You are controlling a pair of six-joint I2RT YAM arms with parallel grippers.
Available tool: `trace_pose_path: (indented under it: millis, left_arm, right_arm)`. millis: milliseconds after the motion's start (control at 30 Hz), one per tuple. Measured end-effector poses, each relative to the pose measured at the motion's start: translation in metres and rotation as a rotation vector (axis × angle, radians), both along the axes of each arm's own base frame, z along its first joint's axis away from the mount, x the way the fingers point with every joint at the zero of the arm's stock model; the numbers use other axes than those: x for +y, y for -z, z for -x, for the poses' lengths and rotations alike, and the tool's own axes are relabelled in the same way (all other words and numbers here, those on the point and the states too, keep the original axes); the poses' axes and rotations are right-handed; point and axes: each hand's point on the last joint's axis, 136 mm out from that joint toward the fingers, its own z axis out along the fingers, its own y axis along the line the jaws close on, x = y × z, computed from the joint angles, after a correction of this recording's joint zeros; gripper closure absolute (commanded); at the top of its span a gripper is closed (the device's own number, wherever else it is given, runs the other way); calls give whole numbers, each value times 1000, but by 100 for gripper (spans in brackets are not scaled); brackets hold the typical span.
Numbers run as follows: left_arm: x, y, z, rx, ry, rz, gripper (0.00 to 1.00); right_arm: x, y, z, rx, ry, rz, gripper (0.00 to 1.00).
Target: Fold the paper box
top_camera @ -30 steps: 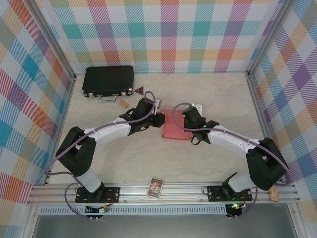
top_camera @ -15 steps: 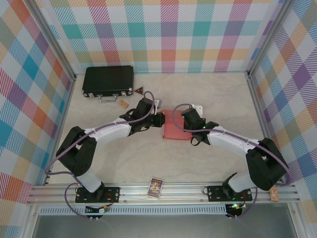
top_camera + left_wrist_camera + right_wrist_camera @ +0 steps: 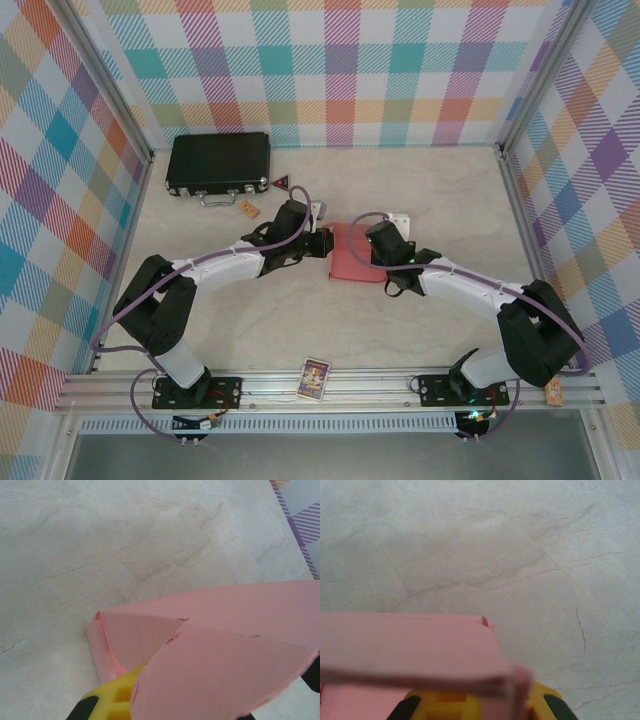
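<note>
There is one salmon-pink paper box [image 3: 348,260] of thin card, and it lies near the middle of the pale marble-patterned table [image 3: 450,180], between the two grippers. The left gripper [image 3: 327,243] is at the left edge of this box and its jaws are closed narrow on the card; in the left wrist view one yellow fingertip [image 3: 112,700] shows under a curved pink flap of the paper box [image 3: 225,650]. The right gripper [image 3: 371,243] is at the right edge, also closed narrow on the card; in the right wrist view the paper box [image 3: 405,645] has a flat folded edge just above the yellow fingers [image 3: 542,700]. At the far left corner stands one black hard case [image 3: 218,162] with latches. Near it I count one small red triangular piece [image 3: 281,183] and one small tan block [image 3: 248,208]. The robot's own white wrist mount is just behind the right gripper. One colourful card [image 3: 314,378] rests on the metal rail at the near edge.
</note>
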Motion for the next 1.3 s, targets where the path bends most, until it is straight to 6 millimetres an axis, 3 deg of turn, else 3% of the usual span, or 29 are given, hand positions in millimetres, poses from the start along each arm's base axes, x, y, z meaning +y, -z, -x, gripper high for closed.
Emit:
trace_pose_path:
  millis: [700, 1300]
  left_arm:
    - [-8, 20, 15, 19, 25, 4, 100]
    - [-11, 25, 37, -69, 105, -56, 100]
  right_arm:
    - [-6, 11, 15, 1, 17, 11, 98]
    - [-8, 15, 34, -9, -10, 31, 86]
